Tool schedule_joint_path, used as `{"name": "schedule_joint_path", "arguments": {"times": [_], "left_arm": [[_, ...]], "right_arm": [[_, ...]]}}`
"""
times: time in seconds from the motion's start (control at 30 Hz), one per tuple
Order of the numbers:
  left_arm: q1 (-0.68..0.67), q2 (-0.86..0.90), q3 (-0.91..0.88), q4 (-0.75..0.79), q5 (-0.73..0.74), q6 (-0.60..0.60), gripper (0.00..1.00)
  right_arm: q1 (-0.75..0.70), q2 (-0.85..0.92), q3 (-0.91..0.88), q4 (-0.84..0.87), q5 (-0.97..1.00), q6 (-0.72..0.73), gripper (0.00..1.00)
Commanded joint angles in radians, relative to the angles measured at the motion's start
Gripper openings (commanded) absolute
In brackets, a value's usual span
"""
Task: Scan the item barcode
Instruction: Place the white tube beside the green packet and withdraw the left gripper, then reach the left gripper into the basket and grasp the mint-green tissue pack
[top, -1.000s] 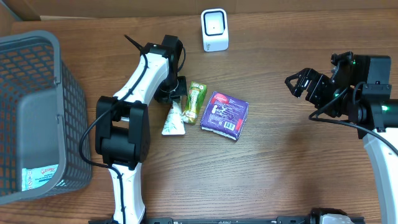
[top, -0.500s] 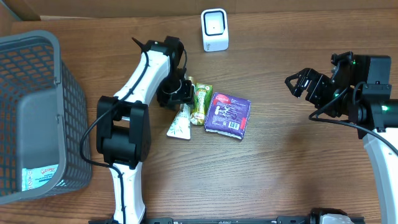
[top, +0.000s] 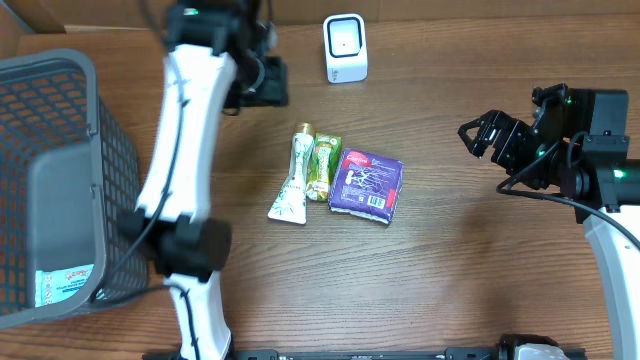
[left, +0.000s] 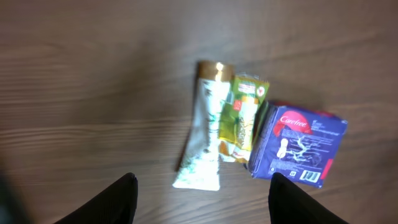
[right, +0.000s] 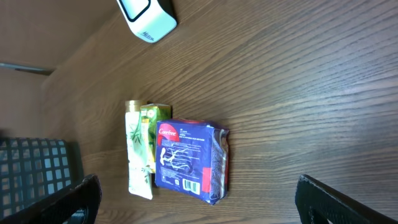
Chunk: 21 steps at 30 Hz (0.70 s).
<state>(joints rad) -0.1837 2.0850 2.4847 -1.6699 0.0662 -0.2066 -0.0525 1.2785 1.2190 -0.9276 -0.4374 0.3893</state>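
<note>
Left gripper hung spread and empty at the table's 11 o'clock, with the white tube, green packet and purple pack lying side by side at its 5 o'clock. Right gripper gaped empty out at 3 o'clock; the scanner stood at 12 o'clock of the pack.

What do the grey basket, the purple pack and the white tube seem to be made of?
Grey basket: probably moulded plastic, matte; its walls are a regular lattice. Purple pack: thin plastic film, slightly glossy, creased at its end. White tube: likely flexible plastic or laminate; flat crimped end, gold-coloured cap.
</note>
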Motion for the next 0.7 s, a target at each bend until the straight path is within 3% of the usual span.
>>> {"name": "schedule_joint_path", "arguments": {"times": [0.0,0.23,0.47,0.67], "left_arm": [[0.08,-0.171,0.04,-0.02,-0.101,-0.017,0.59],[0.382,-0.391,-0.114,-0.02,-0.103,-0.018,0.55],[0.812,-0.494,-0.327,0.013,-0.098,-0.116,0.49],[0.961,-0.478,-0.57,0.111,-0.1,-0.241,0.58]], "right_arm": [[-0.004,-0.005,0.024,0.004,0.01,0.0,1.0],[-0.004,-0.005,0.024,0.005,0.01,0.0,1.0],[-0.004,-0.005,0.024,0.01,0.01,0.0,1.0],[-0.004,-0.005,0.024,0.002,0.01,0.0,1.0]]}}
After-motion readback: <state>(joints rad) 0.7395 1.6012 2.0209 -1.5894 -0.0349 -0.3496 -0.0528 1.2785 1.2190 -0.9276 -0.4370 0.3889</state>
